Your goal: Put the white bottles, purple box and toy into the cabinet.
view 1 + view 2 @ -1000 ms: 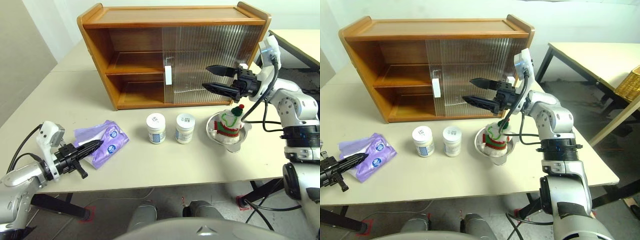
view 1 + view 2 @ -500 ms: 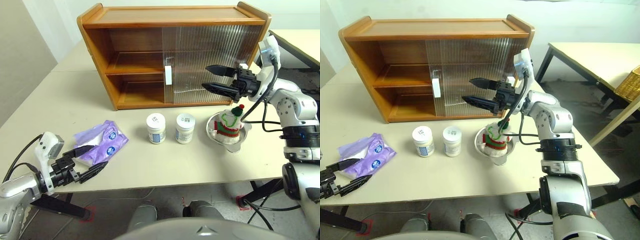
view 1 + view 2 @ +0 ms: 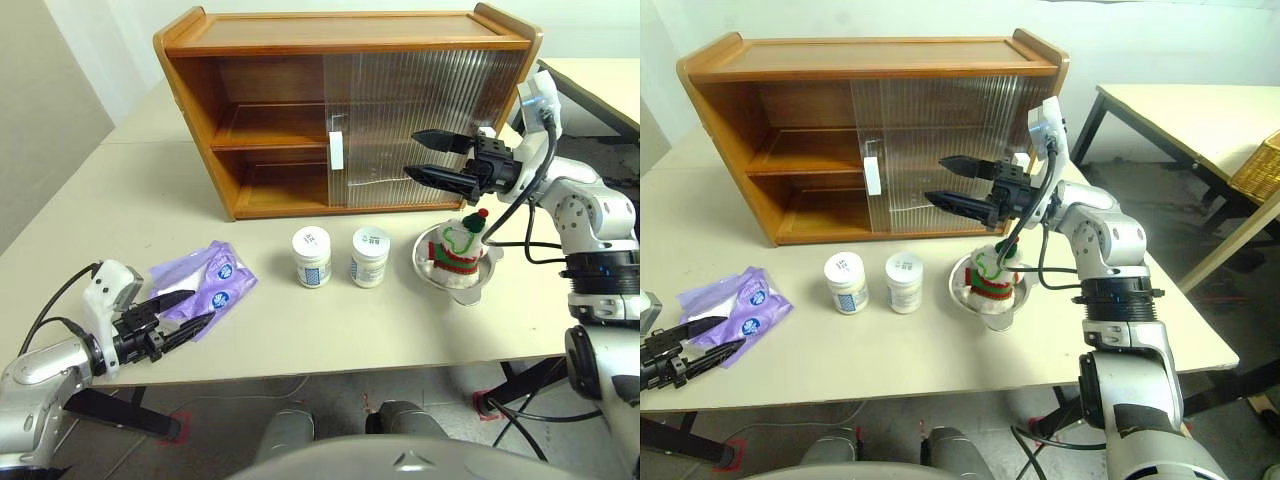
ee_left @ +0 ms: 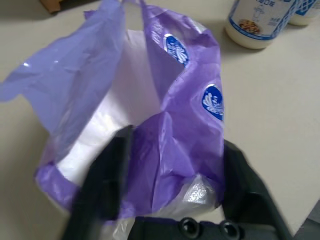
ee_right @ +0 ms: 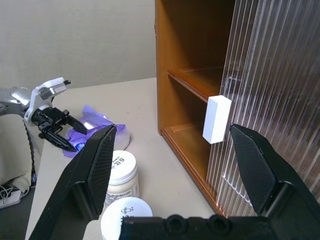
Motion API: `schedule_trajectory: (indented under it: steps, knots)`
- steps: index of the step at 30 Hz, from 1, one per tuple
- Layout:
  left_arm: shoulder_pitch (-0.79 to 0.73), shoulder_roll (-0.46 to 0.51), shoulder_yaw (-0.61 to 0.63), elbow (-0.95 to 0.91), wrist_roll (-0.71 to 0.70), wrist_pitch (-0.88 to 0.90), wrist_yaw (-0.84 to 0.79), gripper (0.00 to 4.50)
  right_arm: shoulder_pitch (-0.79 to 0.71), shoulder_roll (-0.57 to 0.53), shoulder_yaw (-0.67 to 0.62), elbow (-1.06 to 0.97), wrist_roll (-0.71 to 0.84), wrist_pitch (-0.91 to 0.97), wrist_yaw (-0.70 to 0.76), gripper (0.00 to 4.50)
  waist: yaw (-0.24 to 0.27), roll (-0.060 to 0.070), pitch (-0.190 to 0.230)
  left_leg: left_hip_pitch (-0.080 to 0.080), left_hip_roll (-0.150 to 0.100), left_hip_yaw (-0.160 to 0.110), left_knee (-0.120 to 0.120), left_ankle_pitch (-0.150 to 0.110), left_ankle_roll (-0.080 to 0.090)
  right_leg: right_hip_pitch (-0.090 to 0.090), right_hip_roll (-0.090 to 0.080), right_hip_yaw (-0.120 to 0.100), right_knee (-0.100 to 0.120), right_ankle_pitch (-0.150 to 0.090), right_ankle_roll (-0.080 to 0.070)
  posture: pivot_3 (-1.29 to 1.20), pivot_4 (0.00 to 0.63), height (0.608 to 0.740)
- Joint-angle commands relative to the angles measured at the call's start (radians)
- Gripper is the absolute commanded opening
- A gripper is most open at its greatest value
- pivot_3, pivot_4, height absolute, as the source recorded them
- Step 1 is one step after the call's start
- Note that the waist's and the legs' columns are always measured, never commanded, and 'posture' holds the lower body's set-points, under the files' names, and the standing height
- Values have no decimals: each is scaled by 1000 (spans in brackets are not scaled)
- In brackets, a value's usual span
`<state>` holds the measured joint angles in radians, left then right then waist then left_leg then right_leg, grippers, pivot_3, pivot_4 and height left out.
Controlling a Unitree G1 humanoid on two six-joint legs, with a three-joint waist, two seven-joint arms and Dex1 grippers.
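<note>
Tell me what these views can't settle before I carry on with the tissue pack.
- Whether the left claw grips the purple box: in the left wrist view the blurred fingers straddle it, contact unclear.
- Cabinet right half: ribbed panels hide the shelves in the head views.
- Bottle label text: too small.
- Toy's lower part: hidden by the metal bowl.

The left hand point(image 3: 187, 311), shut a second ago, now straddles the purple box point(image 3: 207, 285) with fingers parted.

Right pincer point(image 5: 175, 165) fingers wide apart, framing the cabinet point(image 5: 192, 65) and its white handle point(image 5: 217, 119). Two white bottles point(image 5: 120, 170) on worktop point(image 5: 150, 155); left pincer point(image 5: 65, 135) at purple box point(image 5: 97, 122).
</note>
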<state>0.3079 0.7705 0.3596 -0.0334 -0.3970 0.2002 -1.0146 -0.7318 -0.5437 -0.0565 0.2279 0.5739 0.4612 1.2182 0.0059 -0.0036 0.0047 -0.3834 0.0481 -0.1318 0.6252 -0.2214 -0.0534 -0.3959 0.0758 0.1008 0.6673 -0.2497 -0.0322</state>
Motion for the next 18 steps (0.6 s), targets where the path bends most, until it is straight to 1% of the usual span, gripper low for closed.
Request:
schedule_trajectory:
  steps: [1,6,11,14,18]
  knots:
    - [0,11,-11,14,9,10,-3,1800,-10,-6,-3,-9,-9,-2,-4,4500,0,0,0,0,0,0,0,0,0,0,0,0,0,0,0,25,0,740]
    - [1,9,-13,-21,4,30,4,68,-11,-4,-3,-8,-8,-5,-8,4500,-2,0,0,0,0,0,0,0,0,0,0,0,0,0,0,25,0,740]
    - [-1,6,-11,-50,-2,51,14,25,-12,-2,-3,-6,-8,-8,-8,4500,-2,0,0,0,0,0,0,0,0,0,0,0,0,0,0,26,0,740]
    - [-48,4,-2,-80,-27,89,37,25,-16,3,-1,1,-11,-13,-9,4500,-1,0,0,0,0,1,0,0,0,0,0,0,0,0,0,26,0,740]
    - [-194,1,14,-150,-102,196,107,25,-21,8,2,10,-14,-19,-8,4500,2,0,0,-1,-1,2,0,0,1,0,0,-1,0,0,0,26,0,740]
